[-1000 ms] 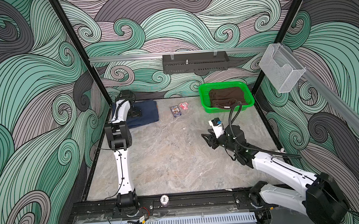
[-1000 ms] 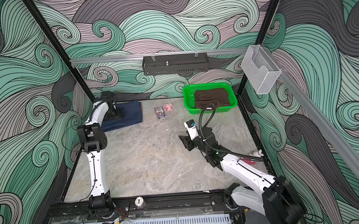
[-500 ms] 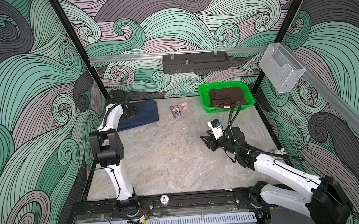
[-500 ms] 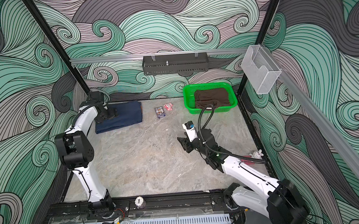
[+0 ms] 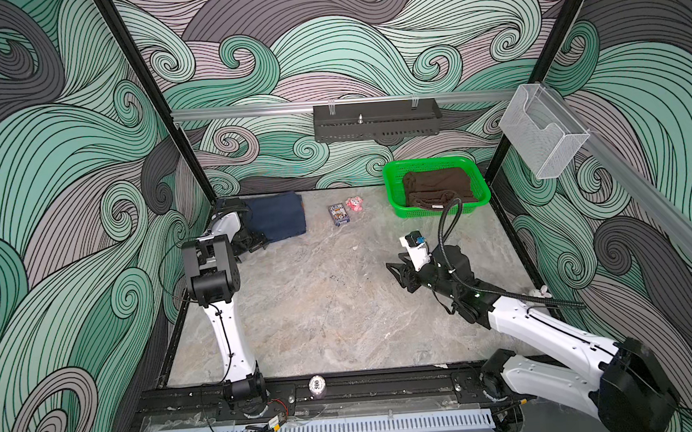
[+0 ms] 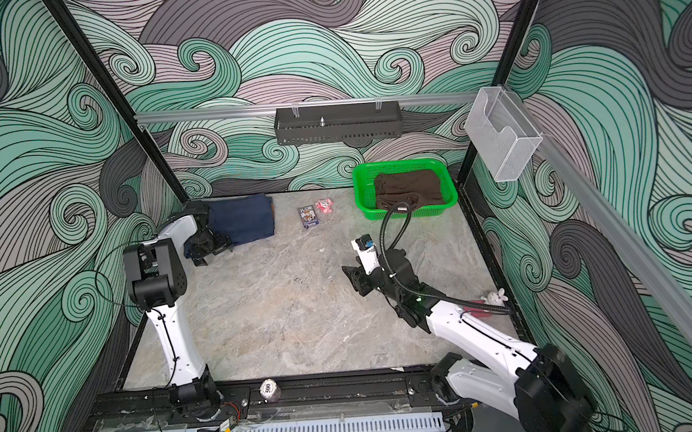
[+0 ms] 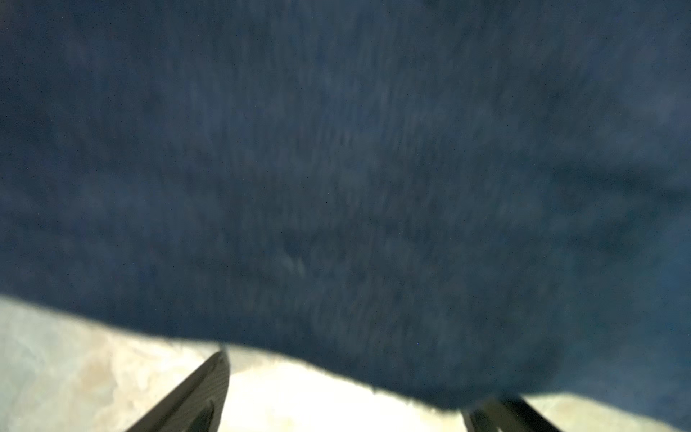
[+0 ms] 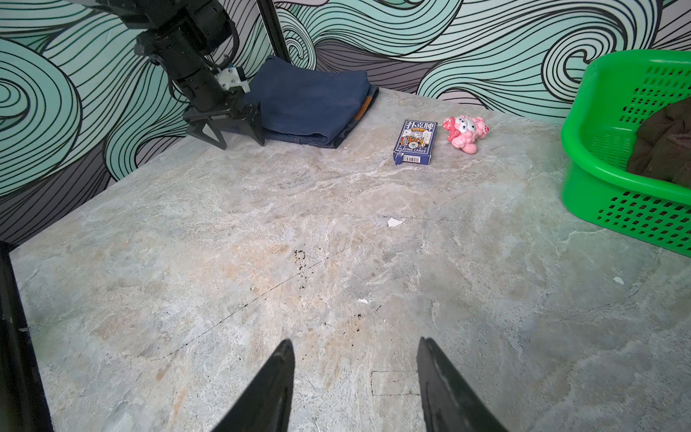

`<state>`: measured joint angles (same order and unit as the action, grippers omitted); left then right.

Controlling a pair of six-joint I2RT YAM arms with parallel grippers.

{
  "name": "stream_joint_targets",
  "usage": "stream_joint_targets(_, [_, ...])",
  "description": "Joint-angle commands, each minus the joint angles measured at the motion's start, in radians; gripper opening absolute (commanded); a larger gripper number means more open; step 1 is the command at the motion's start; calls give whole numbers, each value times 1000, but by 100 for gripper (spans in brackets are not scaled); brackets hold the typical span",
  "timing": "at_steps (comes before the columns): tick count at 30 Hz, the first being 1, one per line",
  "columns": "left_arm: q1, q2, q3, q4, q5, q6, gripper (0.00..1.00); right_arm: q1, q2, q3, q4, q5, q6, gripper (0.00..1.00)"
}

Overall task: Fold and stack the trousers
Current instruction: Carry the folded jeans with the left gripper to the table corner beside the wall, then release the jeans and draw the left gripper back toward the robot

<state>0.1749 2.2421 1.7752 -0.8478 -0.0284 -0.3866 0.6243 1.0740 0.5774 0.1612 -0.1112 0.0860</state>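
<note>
**Two arms reaching, nothing held**

The left arm rises to a high elbow, then reaches down into the far left corner. The left gripper (image 8: 241, 141) points downward with its fingers (image 8: 257, 125) spread wide and empty. The right arm stretches low toward the middle. The right gripper (image 8: 355, 342) is partly spread and grips nothing.

Teal, grey and mauve swirl-patterned walls (image 5: 61, 162) surround my pale marbled worktop (image 5: 321, 310); a black shelf (image 5: 377, 121) hangs on the far wall.

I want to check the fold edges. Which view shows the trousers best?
The right wrist view: the trousers lie folded, layered edges visible. Both top views show them small, partly behind the left arm; the left wrist view shows only blurred denim.
</note>
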Motion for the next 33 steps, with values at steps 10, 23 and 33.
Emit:
stream_joint_targets(10, [41,250,453,-170,-48,85,95,6,47,32,22,15,-26,53])
stream_joint_targets(23, [39,-286,113,-24,78,115,97,-3,19,53,-7,167,-98,56])
stream_joint_targets(33, [41,-994,-698,626,-64,129,97,-155,-19,-6,100,463,-77,61])
